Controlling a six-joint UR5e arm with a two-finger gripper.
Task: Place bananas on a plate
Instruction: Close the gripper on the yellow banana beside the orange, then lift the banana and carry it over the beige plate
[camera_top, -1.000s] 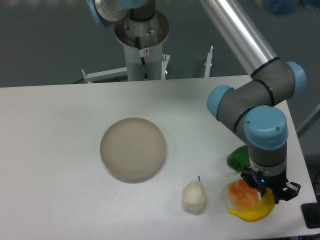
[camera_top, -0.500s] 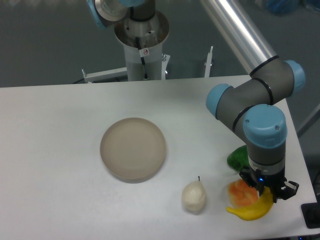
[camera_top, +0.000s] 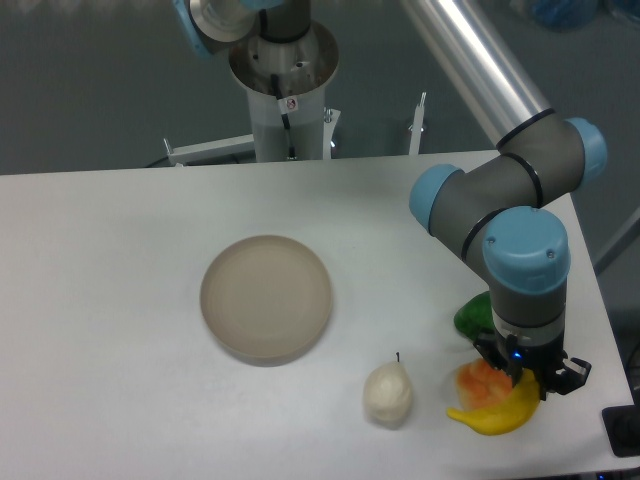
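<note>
The yellow banana (camera_top: 488, 417) is held in the air above the table's front right corner, its right end under my gripper (camera_top: 530, 386). The gripper points down at a slight tilt and its fingers are closed around that end of the banana. The banana hangs above the orange lumpy item. The beige-grey round plate (camera_top: 265, 297) sits empty at the middle of the table, far to the left of the gripper.
An orange lumpy item (camera_top: 477, 383) lies on the table below the raised banana. A white pear-shaped item (camera_top: 387, 394) stands left of it. A green item (camera_top: 474, 316) lies behind, partly hidden by the arm. The table's right edge and front edge are close to the gripper.
The gripper has shifted a little to the left and slightly up, and the banana has moved with it.
</note>
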